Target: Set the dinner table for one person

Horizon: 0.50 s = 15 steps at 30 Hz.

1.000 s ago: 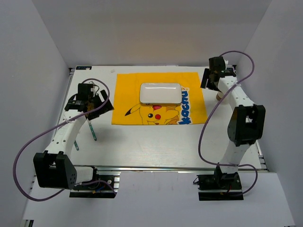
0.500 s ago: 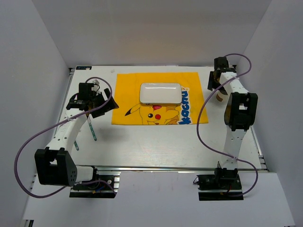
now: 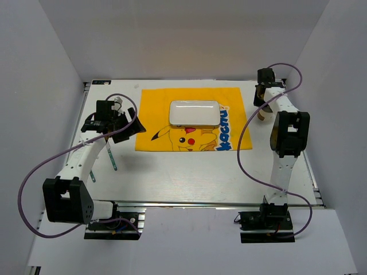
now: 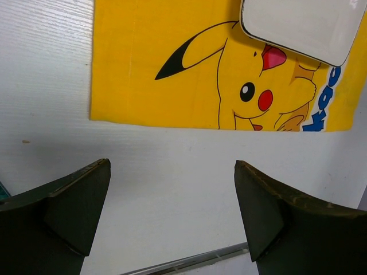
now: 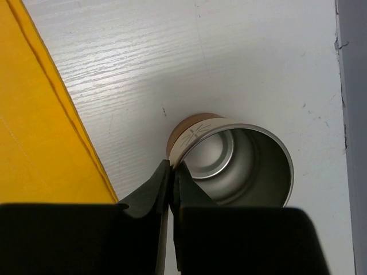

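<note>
Two hands: right hand [image 5: 171,169] clamped tight on cup [image 5: 241,166] rim, just right of placemat [image 5: 40,114]; lift slowly, keep level. Left hand [image 4: 172,166] spread wide, empty.

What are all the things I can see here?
table: one, white, under everything
mat: one, yellow with a cartoon, far middle of the table
plate: one, white, on the mat
cup: one, shiny metal, right of the mat
thin utensils: two, greenish-grey, left of the mat
cables: two, purple, looping off the arms
left arm: white and black, jaws open, empty
right arm: white and black, jaws shut on the cup's rim
</note>
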Motion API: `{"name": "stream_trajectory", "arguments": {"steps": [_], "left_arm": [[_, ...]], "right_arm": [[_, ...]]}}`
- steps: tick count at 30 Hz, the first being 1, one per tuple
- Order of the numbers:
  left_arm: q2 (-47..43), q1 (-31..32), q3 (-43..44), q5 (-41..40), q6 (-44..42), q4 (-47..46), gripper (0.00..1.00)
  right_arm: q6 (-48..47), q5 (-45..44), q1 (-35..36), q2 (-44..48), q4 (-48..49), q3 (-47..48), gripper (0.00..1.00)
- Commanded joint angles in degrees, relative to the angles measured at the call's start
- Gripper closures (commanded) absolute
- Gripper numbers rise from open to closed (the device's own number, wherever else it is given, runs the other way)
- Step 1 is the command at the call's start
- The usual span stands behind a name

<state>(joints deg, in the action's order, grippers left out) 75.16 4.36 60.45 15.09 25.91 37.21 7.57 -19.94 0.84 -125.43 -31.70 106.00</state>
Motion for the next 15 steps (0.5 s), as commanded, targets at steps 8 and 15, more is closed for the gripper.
{"name": "stream_trajectory", "arguments": {"steps": [8, 15], "left_arm": [[0.1, -0.1, -0.6, 2.7, -1.4, -1.6, 0.02], [-0.2, -0.1, -0.9, 1.6, -1.4, -1.6, 0.02]], "right_arm": [[-5.0, 4.9, 6.9, -2.6, -0.8, 13.9, 1.00], [-9.8, 10.6, 11.0, -11.3, 0.0, 26.8, 1.00]]}}
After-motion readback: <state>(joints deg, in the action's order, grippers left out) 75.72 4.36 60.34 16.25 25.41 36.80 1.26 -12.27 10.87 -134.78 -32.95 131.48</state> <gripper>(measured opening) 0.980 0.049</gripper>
